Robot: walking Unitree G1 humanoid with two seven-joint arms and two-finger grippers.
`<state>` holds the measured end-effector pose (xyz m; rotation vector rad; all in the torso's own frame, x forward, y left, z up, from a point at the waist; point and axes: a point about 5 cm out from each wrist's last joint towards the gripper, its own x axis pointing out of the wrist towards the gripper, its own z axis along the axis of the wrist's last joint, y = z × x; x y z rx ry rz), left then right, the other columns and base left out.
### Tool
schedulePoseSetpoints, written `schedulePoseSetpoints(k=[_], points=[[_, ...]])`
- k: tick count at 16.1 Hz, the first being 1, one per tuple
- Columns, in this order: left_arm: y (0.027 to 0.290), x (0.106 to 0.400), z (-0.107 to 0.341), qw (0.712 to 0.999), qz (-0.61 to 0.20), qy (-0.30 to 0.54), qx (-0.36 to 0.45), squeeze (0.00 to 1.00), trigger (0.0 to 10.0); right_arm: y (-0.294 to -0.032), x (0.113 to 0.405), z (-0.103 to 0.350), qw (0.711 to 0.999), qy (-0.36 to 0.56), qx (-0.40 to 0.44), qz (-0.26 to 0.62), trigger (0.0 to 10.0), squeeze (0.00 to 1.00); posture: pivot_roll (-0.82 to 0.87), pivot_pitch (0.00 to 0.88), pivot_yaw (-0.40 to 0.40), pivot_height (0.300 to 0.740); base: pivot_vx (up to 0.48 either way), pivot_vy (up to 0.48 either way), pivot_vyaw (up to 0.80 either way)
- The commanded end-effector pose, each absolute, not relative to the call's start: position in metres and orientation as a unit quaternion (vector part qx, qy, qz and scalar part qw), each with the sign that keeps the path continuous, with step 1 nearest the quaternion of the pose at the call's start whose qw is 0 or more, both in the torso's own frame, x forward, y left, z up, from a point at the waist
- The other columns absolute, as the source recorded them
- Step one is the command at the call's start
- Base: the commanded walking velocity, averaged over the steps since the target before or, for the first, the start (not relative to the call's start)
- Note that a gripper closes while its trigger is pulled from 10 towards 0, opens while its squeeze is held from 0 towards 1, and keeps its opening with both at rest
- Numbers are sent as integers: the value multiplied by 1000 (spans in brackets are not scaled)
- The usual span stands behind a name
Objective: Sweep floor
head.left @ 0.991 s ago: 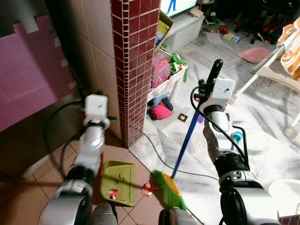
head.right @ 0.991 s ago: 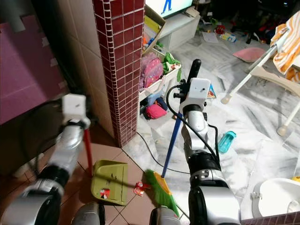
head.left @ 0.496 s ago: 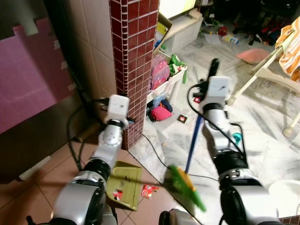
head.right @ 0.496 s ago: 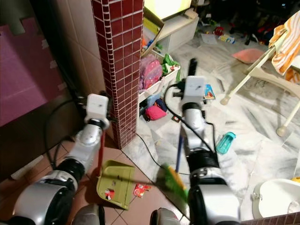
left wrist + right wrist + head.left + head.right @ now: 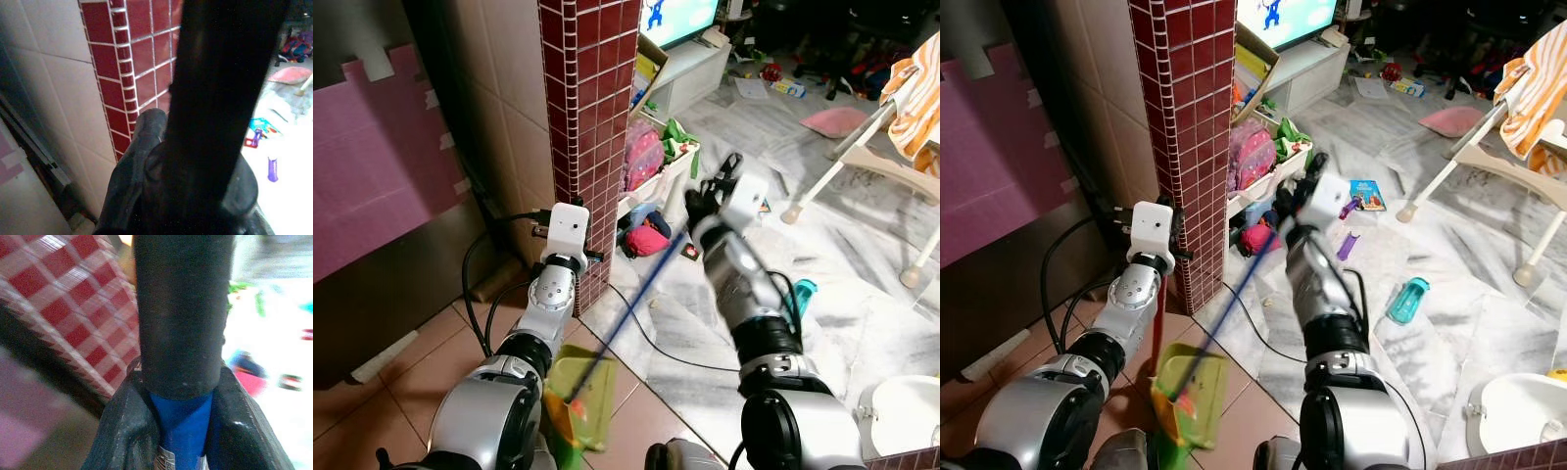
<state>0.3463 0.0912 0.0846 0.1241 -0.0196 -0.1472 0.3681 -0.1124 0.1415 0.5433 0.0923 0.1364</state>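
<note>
In the left eye view, the right pincer [image 5: 703, 201] is raised to the right of the red tiled pillar [image 5: 590, 117] and pinches the top of the broom [image 5: 628, 311]. The blue handle slants down toward the robot's left, and its blurred green bristles lie over the green dustpan [image 5: 585, 397] on the brown floor tiles [image 5: 421, 367]. The left arm reaches up beside the pillar, its white wrist camera block [image 5: 570, 224] close against the brickwork. A black cable [image 5: 651, 338] crosses the marble floor [image 5: 862, 274], where a teal bottle [image 5: 800, 291], a pink backpack [image 5: 645, 154] and scattered toys lie. A white chair frame [image 5: 862, 157] stands at the robot's right.

In the right eye view, the dustpan's red handle [image 5: 1159, 318] rises upright to the left pincer [image 5: 1163, 264] by the pillar, and a small red scrap [image 5: 1185, 403] sits in the pan under the broom head.

In the left wrist view, the left pincer's fingers [image 5: 132, 186] are pressed around a thick dark shaft that rises past the lens, with the pillar's red tiles behind.

In the right wrist view, the right pincer's fingers [image 5: 128, 431] are clamped on the blue broom handle just below its black grip [image 5: 181, 308].
</note>
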Motion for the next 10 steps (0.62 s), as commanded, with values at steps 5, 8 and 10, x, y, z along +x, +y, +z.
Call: schedulePoseSetpoints(k=[5, 8, 10], points=[[107, 349, 99, 998, -22, -53, 3, 0, 10000, -115, 364, 225, 923, -129, 308, 192, 10000, 0, -115, 0, -47, 740, 0, 0, 0], [120, 347, 102, 997, 9, -70, 1, 0, 10000, -123, 362, 226, 936, -143, 265, 181, 10000, 0, -102, 0, -46, 740, 0, 0, 0], [135, 338, 105, 995, 36, -93, 13, 0, 10000, -144, 359, 216, 971, -160, 126, 121, 10000, 0, -76, 0, -52, 740, 0, 0, 0]])
